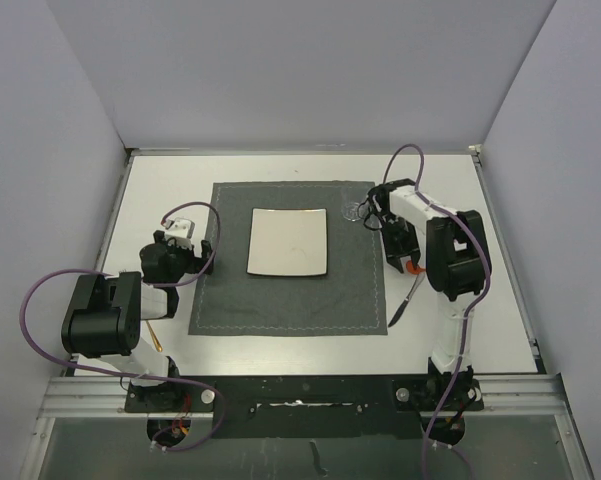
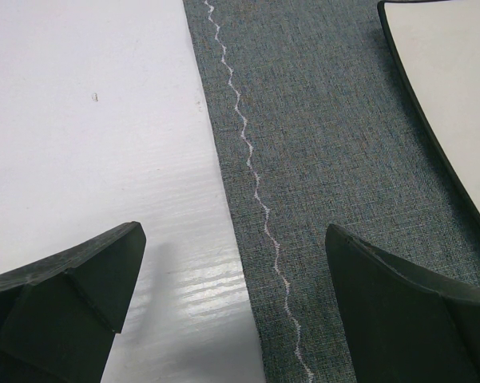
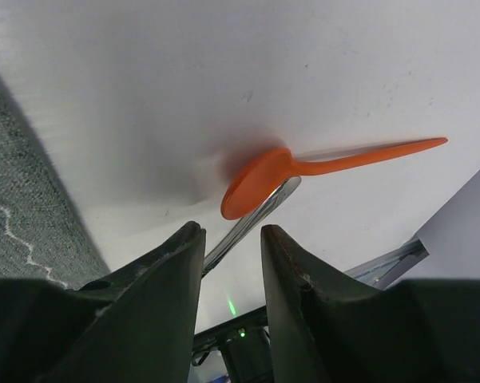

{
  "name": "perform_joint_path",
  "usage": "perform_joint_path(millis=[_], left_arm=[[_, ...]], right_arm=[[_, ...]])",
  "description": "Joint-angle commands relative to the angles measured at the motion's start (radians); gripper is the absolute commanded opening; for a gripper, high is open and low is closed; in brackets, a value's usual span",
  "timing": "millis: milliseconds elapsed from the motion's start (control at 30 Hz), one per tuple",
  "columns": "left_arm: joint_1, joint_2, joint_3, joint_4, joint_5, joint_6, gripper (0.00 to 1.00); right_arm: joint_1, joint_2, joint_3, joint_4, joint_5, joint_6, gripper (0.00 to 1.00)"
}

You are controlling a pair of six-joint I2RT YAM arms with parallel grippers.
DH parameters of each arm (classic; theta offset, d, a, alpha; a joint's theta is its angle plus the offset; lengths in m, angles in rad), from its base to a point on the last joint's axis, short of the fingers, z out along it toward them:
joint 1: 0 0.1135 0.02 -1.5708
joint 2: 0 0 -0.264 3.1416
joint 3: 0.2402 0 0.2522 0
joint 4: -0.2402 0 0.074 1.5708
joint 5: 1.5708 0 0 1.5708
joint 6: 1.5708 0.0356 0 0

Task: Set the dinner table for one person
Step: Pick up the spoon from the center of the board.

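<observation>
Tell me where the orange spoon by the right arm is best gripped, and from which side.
Grip the orange spoon at its handle, mid-length, bringing the right tool straight down across it. The handle lies flat and free on the table; the bowl overlaps a metal utensil.

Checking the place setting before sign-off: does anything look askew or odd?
Yes. Right of the placemat, the orange spoon overlaps the end of a metal utensil with its bowl, and that utensil lies slanted to the mat's edge instead of parallel.

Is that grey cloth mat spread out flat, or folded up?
Spread flat: the placemat lies as one full rectangle on the table, no fold showing, with the plate resting on it.
</observation>
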Motion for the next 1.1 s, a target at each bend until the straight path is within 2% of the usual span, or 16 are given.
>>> perform_joint_path(millis=[0,400,667,833,1067], left_arm=[[0.001,0.009,-0.001,0.080,0.008,-0.004,0.98],[0.002,0.009,-0.001,0.079,0.009,-0.004,0.98],[0.002,0.008,-0.001,0.078,0.009,-0.004,0.98],[0.001,0.009,-0.001,0.079,0.008,-0.004,0.98],[0.002,0.009,-0.001,0.080,0.009,-0.004,0.98]], right_arm=[[-0.018,-0.003,-0.005,0.025,0.040,0.017,0.35],[-0.042,0.058,0.038,0.042,0.043,-0.002,0.31],[-0.041,0.093,0.075,0.040,0.037,-0.012,0.05],[-0.037,0.060,0.074,0.033,0.048,-0.010,0.00],[-0.039,0.005,0.082,0.018,0.091,-0.014,0.00]])
